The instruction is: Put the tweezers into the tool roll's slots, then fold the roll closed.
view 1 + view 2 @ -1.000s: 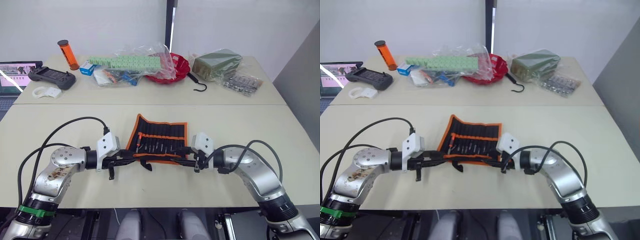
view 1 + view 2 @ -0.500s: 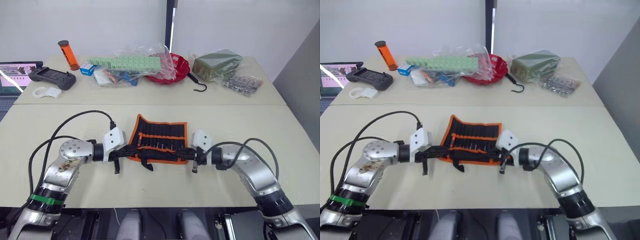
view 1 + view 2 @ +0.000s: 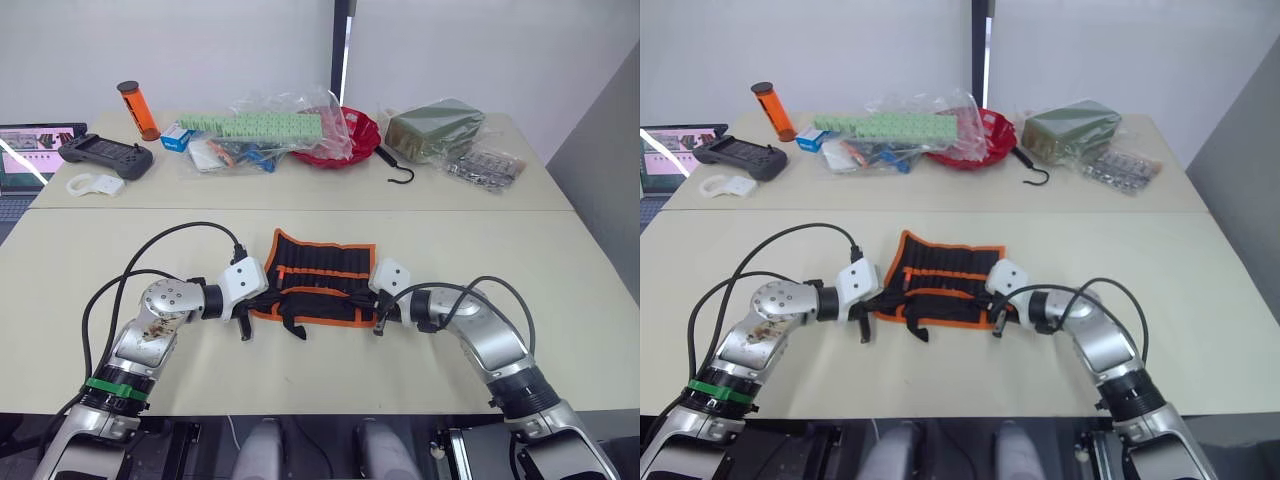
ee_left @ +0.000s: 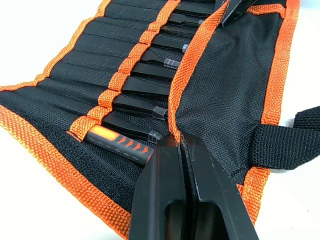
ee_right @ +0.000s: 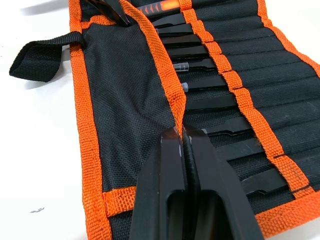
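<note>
The roll (image 3: pixel 318 283) lies mid-tabletop (image 3: pixel 560 260), tweezers (image 4: pixel 131 107) tucked in its slots (image 4: pixel 100 65), near flap folded up over them. Both grippers, left (image 4: pixel 179 145) and right (image 5: pixel 181 134), pinch that flap's orange edge, fingers clamped tight.

The roll (image 3: pixel 940 275) is seen lying on the near table (image 3: pixel 1200 300), its near edge lifted and partly folded over. It is flanked by the left gripper (image 3: pixel 878 304) and right gripper (image 3: pixel 992 310) at its near corners. A strap (image 3: pixel 918 328) is trailed in front.
</note>
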